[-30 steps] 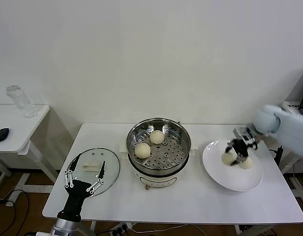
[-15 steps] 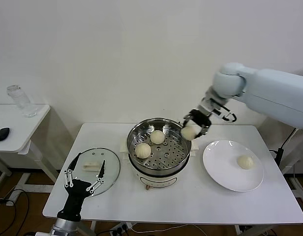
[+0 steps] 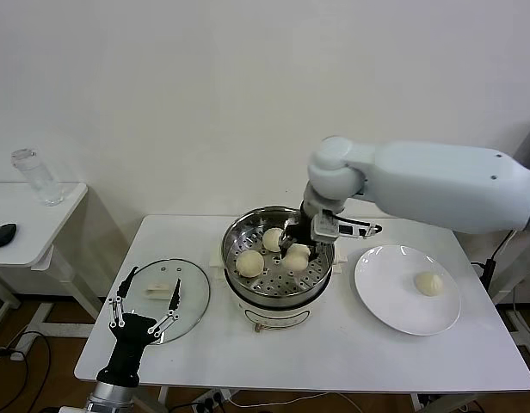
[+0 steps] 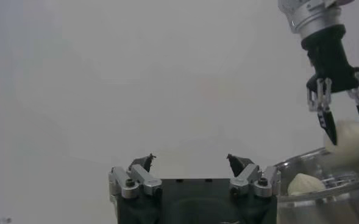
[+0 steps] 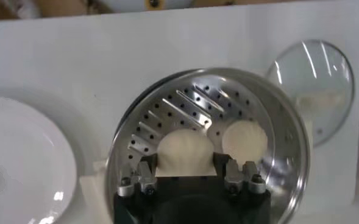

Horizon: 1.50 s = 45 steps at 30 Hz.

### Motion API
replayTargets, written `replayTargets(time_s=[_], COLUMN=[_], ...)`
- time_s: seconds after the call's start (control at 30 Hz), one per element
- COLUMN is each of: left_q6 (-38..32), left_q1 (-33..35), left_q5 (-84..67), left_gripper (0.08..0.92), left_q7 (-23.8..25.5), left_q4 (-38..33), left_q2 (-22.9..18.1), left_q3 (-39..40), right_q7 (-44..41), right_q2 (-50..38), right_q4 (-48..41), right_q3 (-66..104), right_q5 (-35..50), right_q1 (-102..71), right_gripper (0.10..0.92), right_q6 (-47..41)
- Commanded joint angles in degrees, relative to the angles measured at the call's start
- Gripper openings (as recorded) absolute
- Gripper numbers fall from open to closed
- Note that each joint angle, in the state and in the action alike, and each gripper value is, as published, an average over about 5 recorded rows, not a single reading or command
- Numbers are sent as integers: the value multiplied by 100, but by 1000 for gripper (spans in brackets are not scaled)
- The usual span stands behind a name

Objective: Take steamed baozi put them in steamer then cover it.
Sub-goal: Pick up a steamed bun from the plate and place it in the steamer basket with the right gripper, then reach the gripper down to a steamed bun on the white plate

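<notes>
Baozi (image 3: 296, 256), right claw (image 3: 298, 250): now above steamer (image 3: 277, 255)

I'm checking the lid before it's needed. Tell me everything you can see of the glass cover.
The cover is a round clear glass lid with a thin metal rim and a flat white handle at its centre. It lies flat on the white table, left of the steamer and apart from it. The open left gripper hovers over its near edge; they do not touch.
</notes>
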Motion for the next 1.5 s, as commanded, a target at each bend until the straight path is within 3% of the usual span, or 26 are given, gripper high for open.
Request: replayTargets(time_s=[0.03, 0.77, 1.03, 1.13, 1.33, 1.5], left_q6=[-5, 1, 39, 36, 51, 47], left_q1=[6, -77, -115, -121, -138, -122], left_q5=[-1, -6, -12, -12, -12, -3], left_gripper=[823, 823, 823, 823, 823, 823], left_q7=[-1, -50, -61, -60, -59, -56], left_q4=[5, 58, 76, 96, 75, 65], left_q2=[0, 18, 35, 39, 30, 50], left_q3=[-11, -26, -28, -13, 31, 52], right_q7=[151, 22, 15, -33, -324, -568], right_q2=[212, 204, 184, 91, -456, -1354], right_q4=[95, 64, 75, 102, -211, -822], right_q3=[81, 247, 411, 484, 1016, 922], right_q5=[-951, -1123, -1250, -1130, -464, 1180], right_q1=[-418, -893, -832, -705, -538, -263], right_gripper=[651, 667, 805, 820, 823, 823], right_q6=[627, 674, 591, 587, 156, -1543])
